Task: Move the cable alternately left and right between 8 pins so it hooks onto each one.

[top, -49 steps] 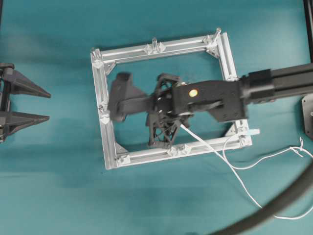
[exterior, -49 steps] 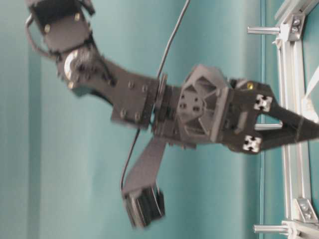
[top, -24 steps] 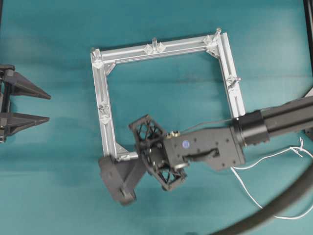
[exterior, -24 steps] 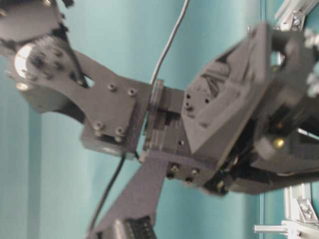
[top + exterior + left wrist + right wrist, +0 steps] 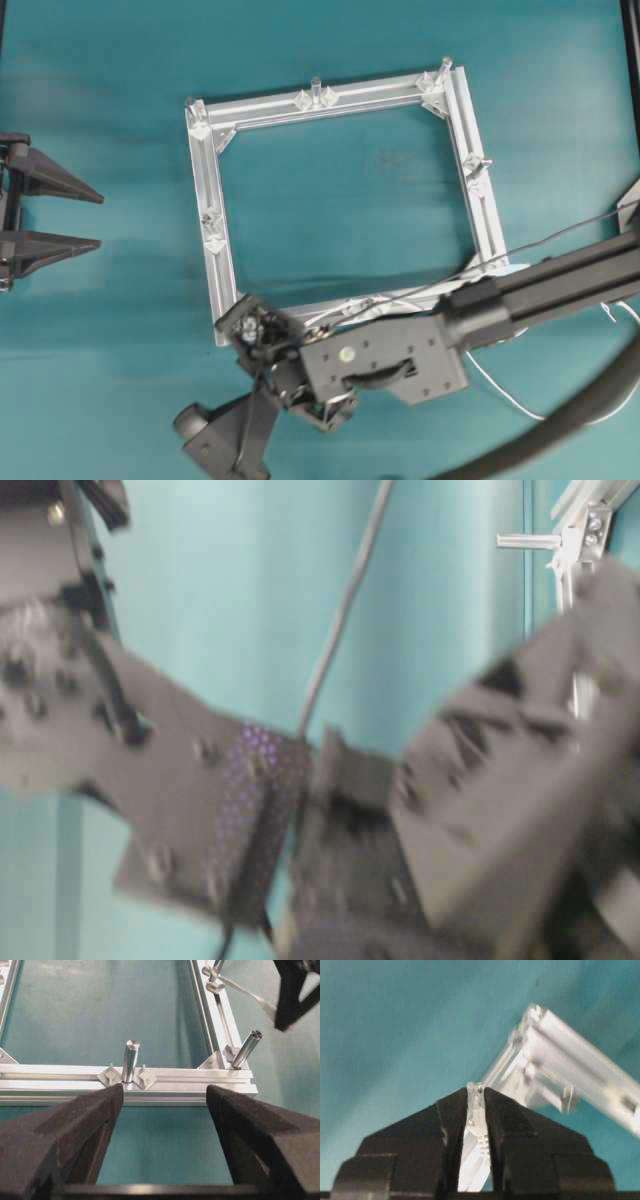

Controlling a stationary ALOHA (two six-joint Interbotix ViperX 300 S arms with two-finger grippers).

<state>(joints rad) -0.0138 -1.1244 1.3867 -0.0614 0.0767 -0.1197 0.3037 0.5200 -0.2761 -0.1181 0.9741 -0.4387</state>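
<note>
**A:** where's everything sitting rn?

**B:** overhead: frame (image 5: pixel 340 190) mid-table. Left gripper (image 5: pixel 60 215) well off at 9 o'clock. Right gripper (image 5: pixel 262 330) just past the frame's 7 o'clock corner, plug (image 5: pixel 476 1105) between its fingers.

**A:** and the cable (image 5: pixel 505 395)?

**B:** trails along the near bar, then out toward 4 o'clock.

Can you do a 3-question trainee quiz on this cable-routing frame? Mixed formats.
1. True or false: the right gripper has its fingers shut on the cable at its connector.
2. Which gripper waits open, off the left side of the frame? A) left B) right
3. Fill in: the right gripper sits near the frame's ____ corner in the overhead view.

Key: 1 true. 2 A, the left gripper. 3 lower-left.
</note>
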